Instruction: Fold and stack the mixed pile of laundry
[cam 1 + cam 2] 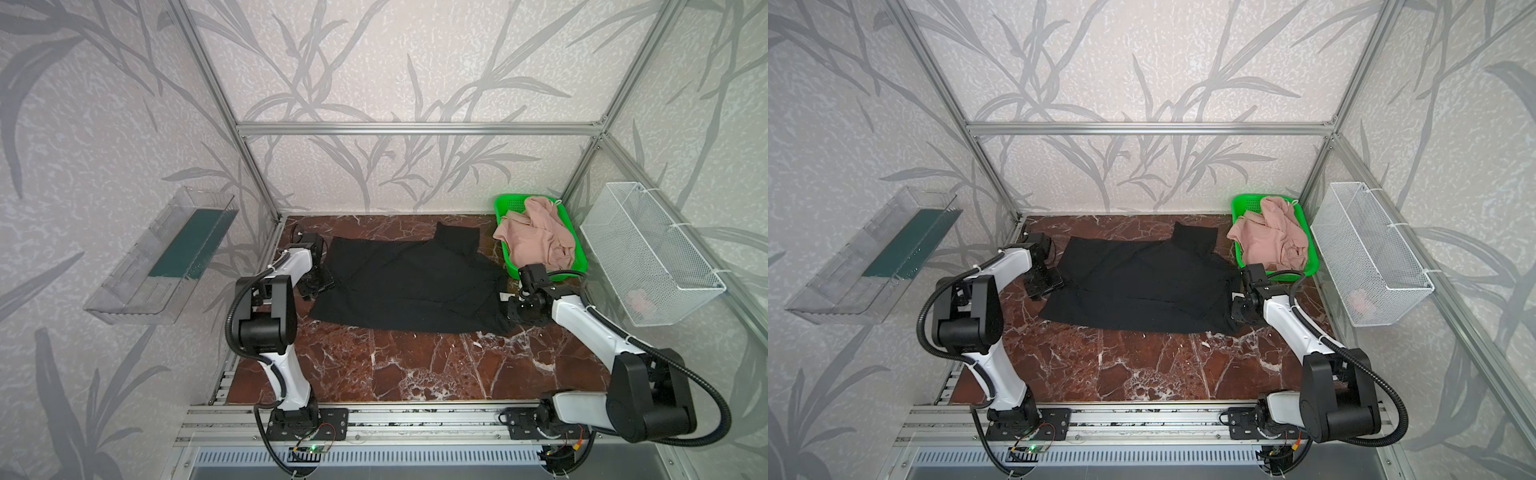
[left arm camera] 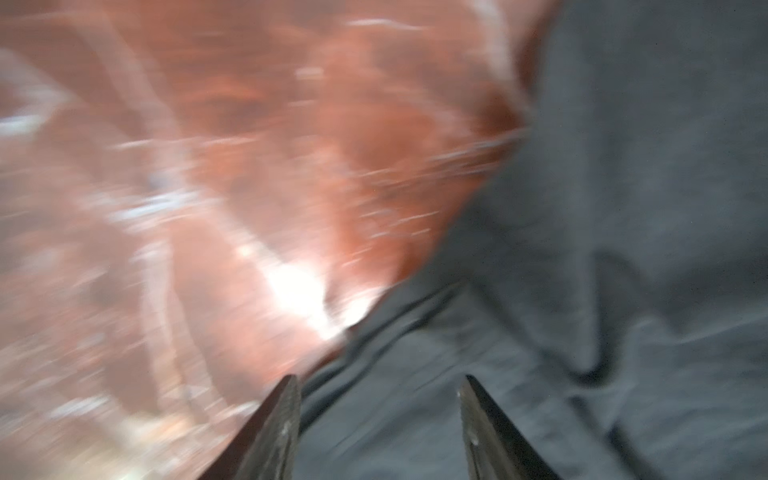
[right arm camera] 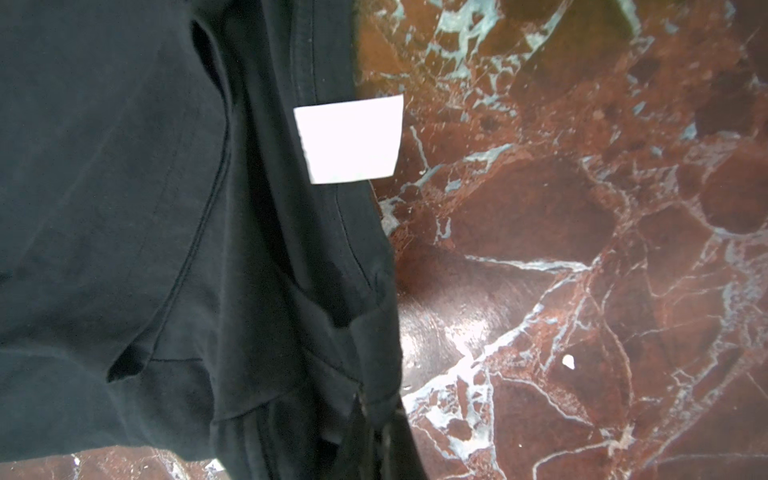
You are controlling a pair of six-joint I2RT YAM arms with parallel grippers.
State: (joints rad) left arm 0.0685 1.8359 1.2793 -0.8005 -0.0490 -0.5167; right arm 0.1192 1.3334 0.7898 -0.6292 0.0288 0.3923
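The right gripper [image 1: 508, 316] is clenched on one edge of the black cotton T-shirt [image 1: 407, 282], close to its white rectangular neck label [image 3: 351, 141]. The left gripper [image 2: 380, 380] hangs with its jaws apart over the shirt's opposite edge, holding nothing. The shirt lies spread between them on the red-brown marble tabletop [image 1: 415, 365], flat but unfolded. Beyond its label end the dusty-pink crumpled garment [image 1: 536, 237] sits heaped in the bright green perforated plastic basket [image 1: 505, 205], and with no stack in sight the task looks barely begun.

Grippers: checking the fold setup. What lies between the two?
The T-shirt, spread out, spans from the left gripper to the right gripper; both top views show it.
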